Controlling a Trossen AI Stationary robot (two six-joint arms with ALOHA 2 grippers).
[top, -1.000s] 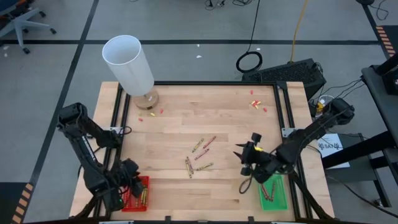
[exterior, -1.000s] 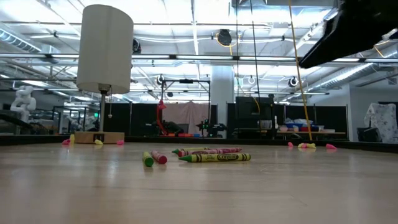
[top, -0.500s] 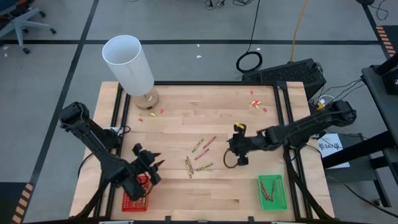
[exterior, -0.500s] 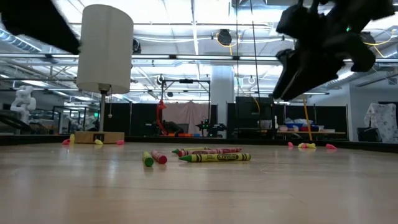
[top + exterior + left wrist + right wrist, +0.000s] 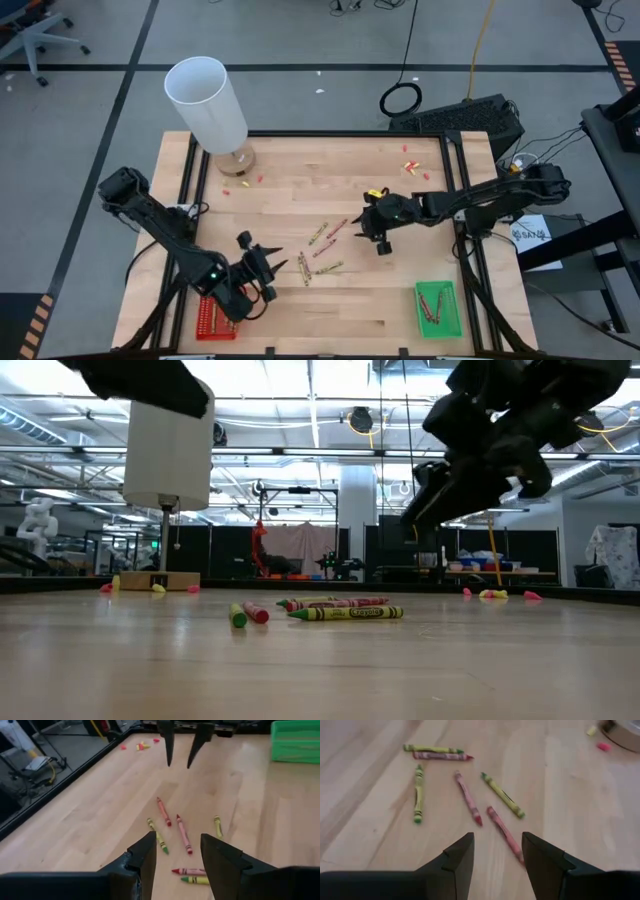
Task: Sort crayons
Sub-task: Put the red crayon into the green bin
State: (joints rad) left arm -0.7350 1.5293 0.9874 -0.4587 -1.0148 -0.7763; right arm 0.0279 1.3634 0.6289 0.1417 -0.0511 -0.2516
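Pale wood table [image 5: 290,190], smooth with a soft satin sheen and visible grain. The crayons [image 5: 467,797] wear matt paper wrappers over waxy tips. Both trays, green [image 5: 440,310] and red [image 5: 205,322], look like ridged plastic. Gripper fingers [image 5: 145,857] are matt black plastic.

a white lamp [image 5: 207,100] stands at the wooden table's [image 5: 290,170] corner, near pink scraps [image 5: 246,181].

left gripper [image 5: 272,264] open, right gripper [image 5: 373,231] open
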